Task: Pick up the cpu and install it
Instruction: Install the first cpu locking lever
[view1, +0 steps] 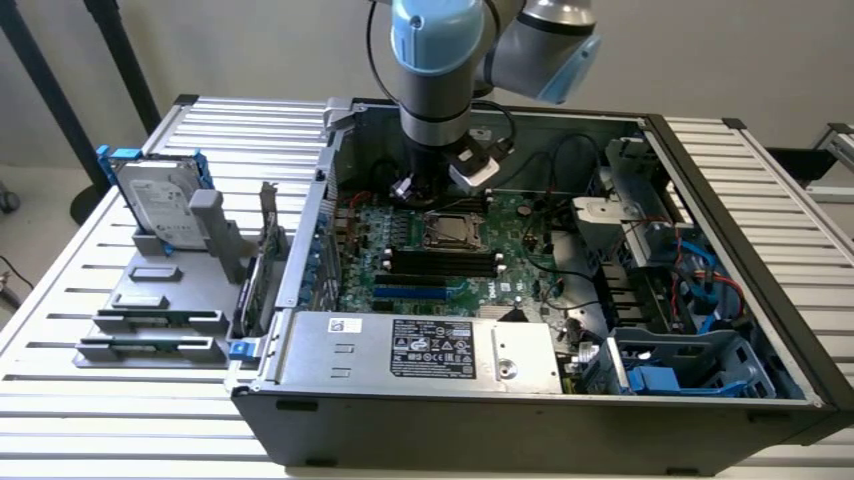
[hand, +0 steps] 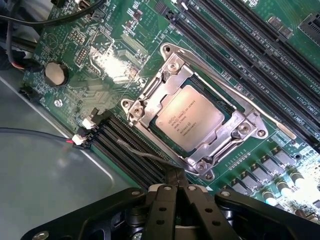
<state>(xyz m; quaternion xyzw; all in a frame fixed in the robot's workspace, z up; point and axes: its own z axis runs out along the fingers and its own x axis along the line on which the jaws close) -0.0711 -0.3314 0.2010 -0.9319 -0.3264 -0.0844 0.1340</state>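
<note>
Widest first: the slatted metal desk (view1: 134, 420) carries an open computer case (view1: 534, 420) lying on its side, and the case takes up most of the desk. Inside it the green motherboard (view1: 367, 285) lies flat, with the silver power supply (view1: 420, 350) along the near wall of the case.

From above comes the grey-and-blue arm (view1: 434, 60), reaching straight down into the case over the board.

Off to the exterior view's left, outside the case, a hard drive in a blue bracket (view1: 154, 205) stands upright on the desk, with grey tray blocks (view1: 154, 320) in front of it.

Now the pincer (hand: 176, 172): its black fingers are pressed together, closed, with nothing between them. It hangs low above the board, its tips just beside one corner of the socket frame (hand: 145, 102), over the black memory slots (hand: 125, 145). Whether the tips touch the board I cannot tell.

And the cpu (hand: 189, 117): it lies flat in the socket, silver top plate up with printed lettering showing, the metal frame around it on all sides. It is apart from the pincer.

Smallest of all, a round coin battery (hand: 55, 73) sits on the board, well apart from the socket.
</note>
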